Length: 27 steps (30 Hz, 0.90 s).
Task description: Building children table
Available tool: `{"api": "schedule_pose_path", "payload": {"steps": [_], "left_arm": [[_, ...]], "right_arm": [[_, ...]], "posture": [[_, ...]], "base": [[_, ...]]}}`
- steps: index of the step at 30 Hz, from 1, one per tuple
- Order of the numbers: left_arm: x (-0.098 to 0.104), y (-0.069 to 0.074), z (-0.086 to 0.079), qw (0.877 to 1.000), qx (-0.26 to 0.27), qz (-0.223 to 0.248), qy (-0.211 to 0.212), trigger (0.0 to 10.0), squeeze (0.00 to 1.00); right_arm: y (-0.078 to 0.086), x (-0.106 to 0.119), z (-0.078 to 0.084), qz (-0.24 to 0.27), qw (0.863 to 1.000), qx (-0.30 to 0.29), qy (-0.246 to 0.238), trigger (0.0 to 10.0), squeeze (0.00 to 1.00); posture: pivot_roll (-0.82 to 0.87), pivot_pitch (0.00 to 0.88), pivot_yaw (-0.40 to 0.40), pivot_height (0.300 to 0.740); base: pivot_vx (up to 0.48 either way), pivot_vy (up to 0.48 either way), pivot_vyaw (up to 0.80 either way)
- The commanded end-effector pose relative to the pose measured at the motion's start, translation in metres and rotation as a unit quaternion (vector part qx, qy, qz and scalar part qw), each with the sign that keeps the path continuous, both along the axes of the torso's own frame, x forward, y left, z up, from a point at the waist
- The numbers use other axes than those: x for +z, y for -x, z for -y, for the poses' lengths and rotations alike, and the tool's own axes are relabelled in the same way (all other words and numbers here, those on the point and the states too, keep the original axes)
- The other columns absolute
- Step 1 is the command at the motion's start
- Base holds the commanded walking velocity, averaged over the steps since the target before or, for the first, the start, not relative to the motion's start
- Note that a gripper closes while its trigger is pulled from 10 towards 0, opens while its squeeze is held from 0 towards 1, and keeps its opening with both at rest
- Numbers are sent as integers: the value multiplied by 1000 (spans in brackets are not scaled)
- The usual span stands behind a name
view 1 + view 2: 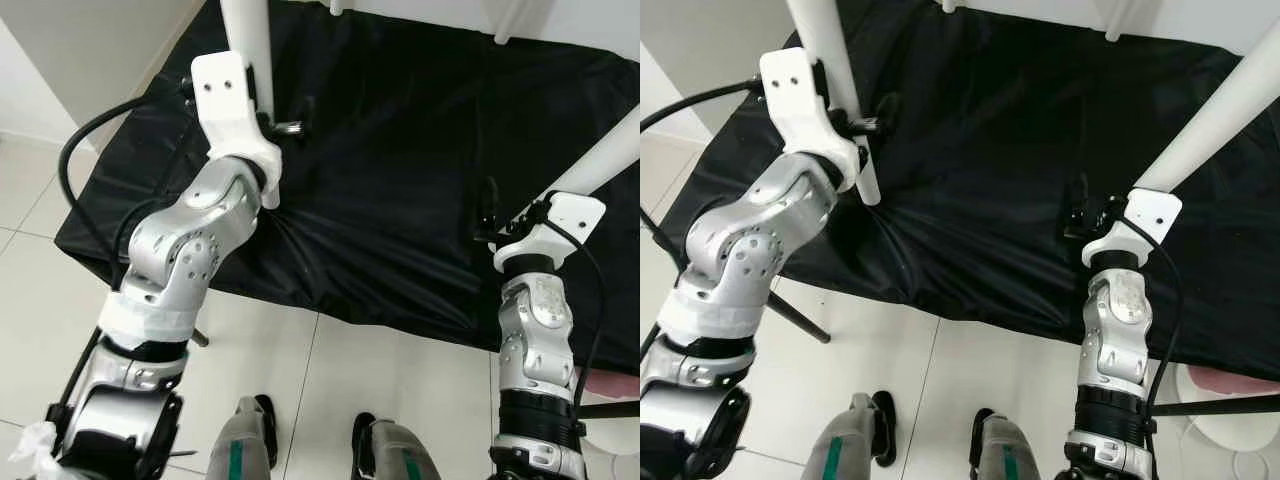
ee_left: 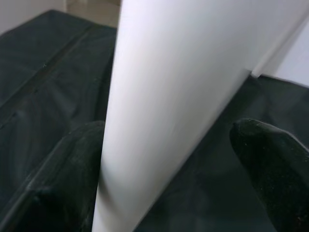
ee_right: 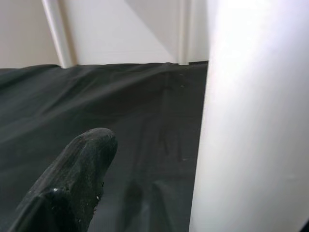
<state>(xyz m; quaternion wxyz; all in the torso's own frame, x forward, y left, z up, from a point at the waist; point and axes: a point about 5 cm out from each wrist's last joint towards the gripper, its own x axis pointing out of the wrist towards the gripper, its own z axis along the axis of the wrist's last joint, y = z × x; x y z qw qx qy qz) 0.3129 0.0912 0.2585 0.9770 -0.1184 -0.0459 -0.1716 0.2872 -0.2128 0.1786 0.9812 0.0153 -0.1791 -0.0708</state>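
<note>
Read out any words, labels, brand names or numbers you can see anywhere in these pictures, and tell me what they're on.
There is no readable text.
The white table legs are plain.
The black cloth has no print.
The white wrist housings by the left hand and right hand show only screw holes, no lettering.
The green stripes on the robot's lower legs are plain color, not characters.

Around the work surface

We see a black cloth point(image 1: 400, 170) spread wide, creased near its front edge, lying on pale floor tiles point(image 1: 400, 390). A white wall point(image 1: 90, 50) rises at the left, and something pink point(image 1: 1230, 380) sits at the right.
</note>
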Motion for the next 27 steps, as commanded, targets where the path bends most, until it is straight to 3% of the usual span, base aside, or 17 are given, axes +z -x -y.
{"api": "schedule_pose_path", "payload": {"steps": [1, 2, 3, 4, 5, 6, 9, 10, 18, 22, 23, 25, 26, 27], "left_arm": [[-9, 15, 15, 972, -229, 49, -34, 10000, 0], [-9, 15, 15, 972, -229, 49, -34, 10000, 0], [-18, 12, 9, 977, -208, 29, -35, 10000, 0], [-18, 12, 9, 977, -208, 29, -35, 10000, 0], [-22, 10, 4, 981, -188, 26, -45, 7686, 0], [-24, 8, 0, 983, -173, 21, -51, 4392, 0], [-25, 8, -1, 985, -164, 22, -57, 3922, 0], [-27, 7, -3, 985, -153, 25, -71, 0, 0], [-32, 10, -11, 987, -128, 40, -91, 0, 0], [-31, 21, -18, 986, -126, 43, -96, 0, 0], [-34, 24, -20, 987, -124, 40, -98, 1804, 0], [-36, 26, -22, 987, -122, 37, -100, 1843, 0], [-38, 29, -24, 986, -122, 35, -104, 3176, 0], [-40, 31, -27, 987, -119, 32, -105, 8314, 0]], "right_arm": [[2, -1, -11, 6, 999, 34, 9, 10000, 0], [2, -1, -11, 6, 999, 34, 9, 10000, 0], [3, -2, -11, 6, 999, 35, 13, 0, 0], [3, -2, -11, 6, 999, 35, 13, 0, 0], [4, -2, -10, 8, 999, 36, 15, 0, 0], [4, -2, -9, 9, 999, 37, 16, 0, 0], [4, -2, -9, 10, 999, 38, 16, 0, 0], [4, -2, -9, 11, 999, 39, 16, 0, 0], [9, -4, -9, 15, 999, 44, 14, 0, 0], [25, -3, -8, 24, 999, 46, 13, 0, 0], [30, -4, -6, 22, 999, 44, 12, 0, 0], [34, -5, -5, 20, 999, 42, 9, 0, 0], [39, -5, -3, 19, 999, 40, 4, 0, 0], [44, -6, 0, 16, 999, 39, -3, 0, 0]], "posture": [[105, 171, -2, 740], [105, 171, -2, 740], [105, 171, -2, 740], [105, 171, -2, 740], [105, 173, -1, 740], [104, 172, -1, 740], [104, 172, -1, 740], [104, 170, -1, 740], [109, 170, -3, 740], [114, 169, -5, 740], [117, 167, -6, 740], [118, 167, -7, 740], [118, 167, -7, 740], [121, 166, -5, 740]], "base": [[0, 0, 0], [0, 0, 0], [0, 0, 0], [0, 0, 0], [0, 0, 0], [0, 0, 0], [0, 0, 0], [0, 0, 0], [0, 0, 0], [0, 0, 0], [0, 0, 0], [0, 0, 0], [0, 0, 0], [0, 0, 0]]}}
